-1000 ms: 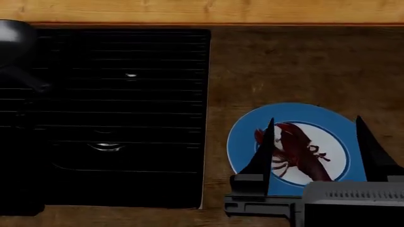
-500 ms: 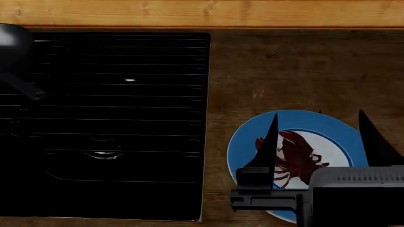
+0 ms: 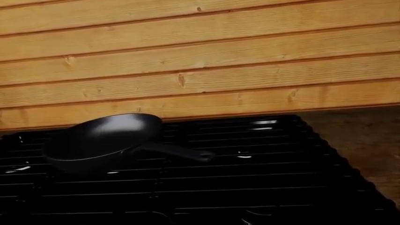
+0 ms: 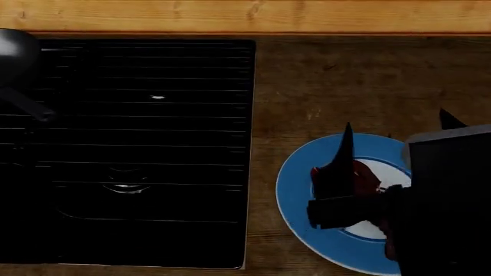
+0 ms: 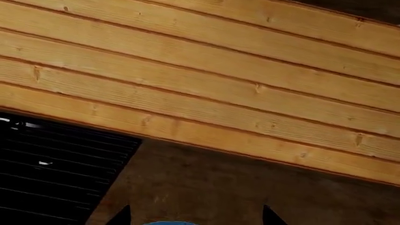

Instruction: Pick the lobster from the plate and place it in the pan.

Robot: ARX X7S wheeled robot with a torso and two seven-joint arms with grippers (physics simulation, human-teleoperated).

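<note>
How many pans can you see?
1. The black frying pan sits at the far left corner of the stovetop, by the wooden wall. The head view cuts that corner off.

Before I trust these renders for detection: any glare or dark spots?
Head view: the black stovetop is nearly featureless, with small glints; the right gripper hides most of the lobster. Left wrist view: a soft sheen on the pan.

The right arm occupies the near right corner of the bench in the head view, its dark wrist housing facing the camera. The right gripper (image 4: pixel 395 135) points toward the far edge with its jaws spread wide, two black pointed fingers (image 4: pixel 343 155) well apart. The right wrist view shows both fingertips (image 5: pixel 121 216) separated. The left arm is out of sight.
</note>
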